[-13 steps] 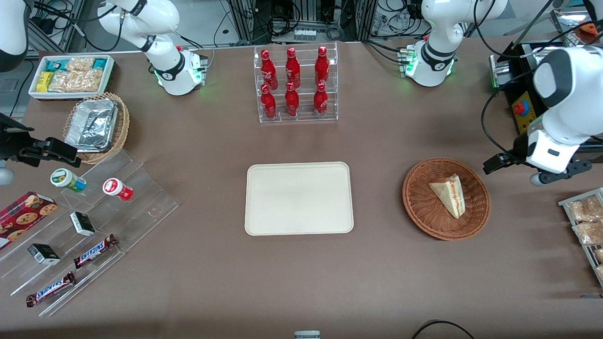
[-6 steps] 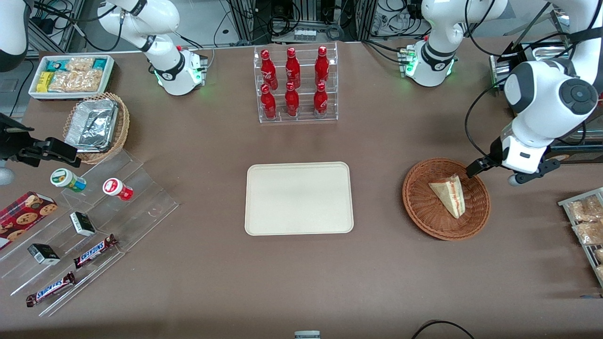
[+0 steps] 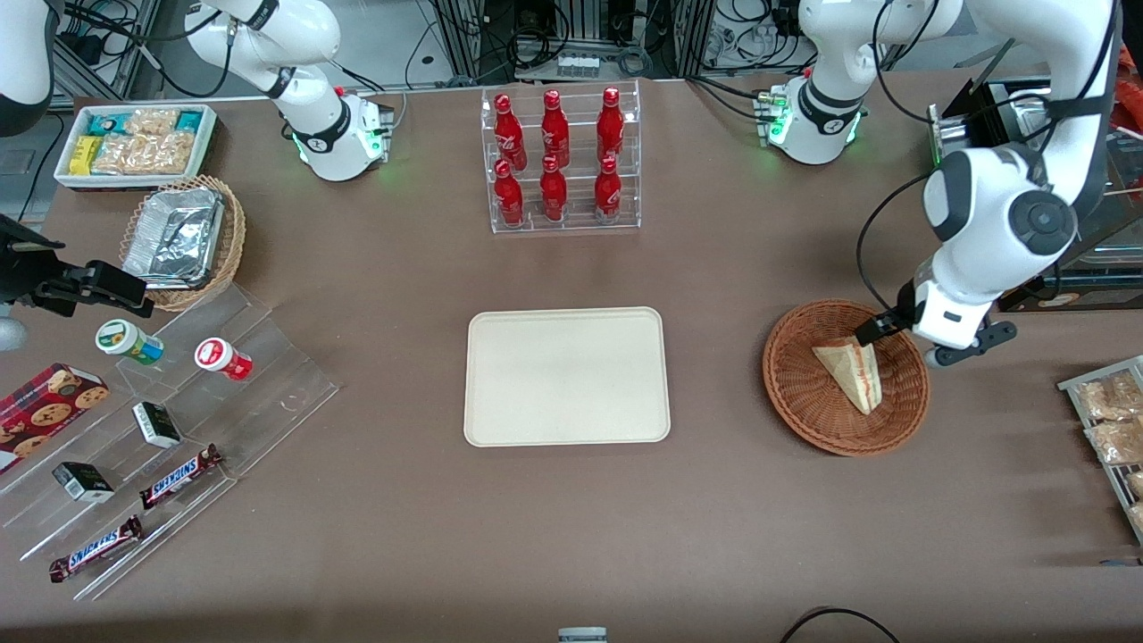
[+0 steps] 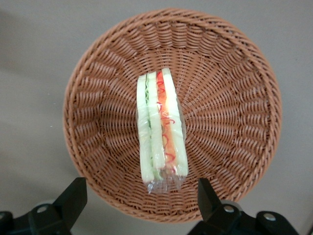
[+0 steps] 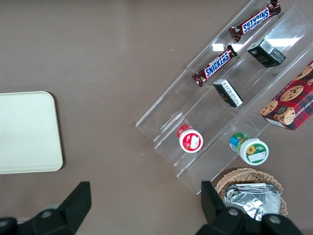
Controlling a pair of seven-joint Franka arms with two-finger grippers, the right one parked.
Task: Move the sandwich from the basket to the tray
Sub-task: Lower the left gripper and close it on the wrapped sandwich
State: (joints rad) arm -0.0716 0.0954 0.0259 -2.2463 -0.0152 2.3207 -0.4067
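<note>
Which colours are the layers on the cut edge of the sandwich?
Pale bread with green and red filling on the sandwich, clearest in the left wrist view, where the open gripper hovers above it.

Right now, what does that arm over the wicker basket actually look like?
Glossy white rounded shells with dark grey joint rings and a black cable looping alongside. Its tool, above the basket, has two black wedge-shaped fingers, spread open.

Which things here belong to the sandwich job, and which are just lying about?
Job: sandwich in the basket; tray; gripper, open, above the basket.
Lying about: red bottles; Snickers bars; cookie box; foil containers.
</note>
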